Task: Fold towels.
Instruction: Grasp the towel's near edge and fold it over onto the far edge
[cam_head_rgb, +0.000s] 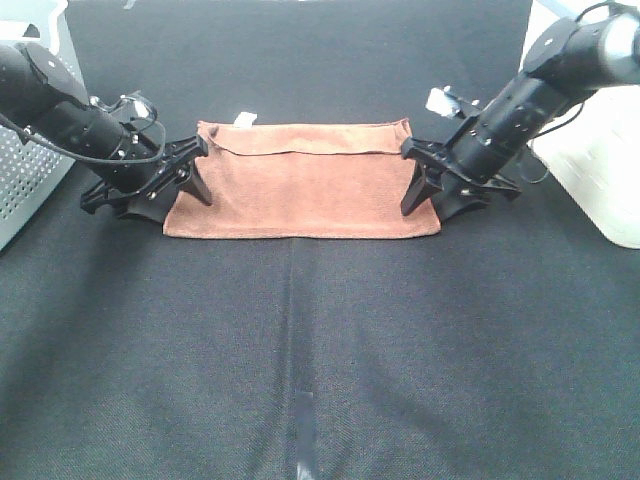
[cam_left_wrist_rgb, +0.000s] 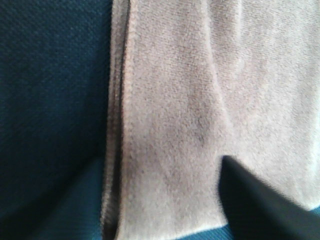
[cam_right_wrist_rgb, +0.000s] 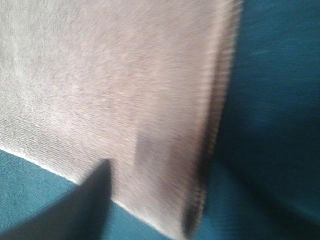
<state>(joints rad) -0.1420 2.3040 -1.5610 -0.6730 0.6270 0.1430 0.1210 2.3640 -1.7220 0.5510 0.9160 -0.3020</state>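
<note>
The reddish-brown rectangular microfibre towel (cam_head_rgb: 300, 190) lies flat on the black fabric-covered table (cam_head_rgb: 320, 360), in the middle of the table's far half, with its far edge folded over into a narrow flap and a small white tag (cam_head_rgb: 245, 118) at the far left corner. The left gripper (cam_head_rgb: 205, 172) sits at the towel's left short edge and the right gripper (cam_head_rgb: 407, 180) at its right short edge. Both pairs of jaws are spread apart and grasp nothing, the fingertips of each touching or just over the cloth edge.
</note>
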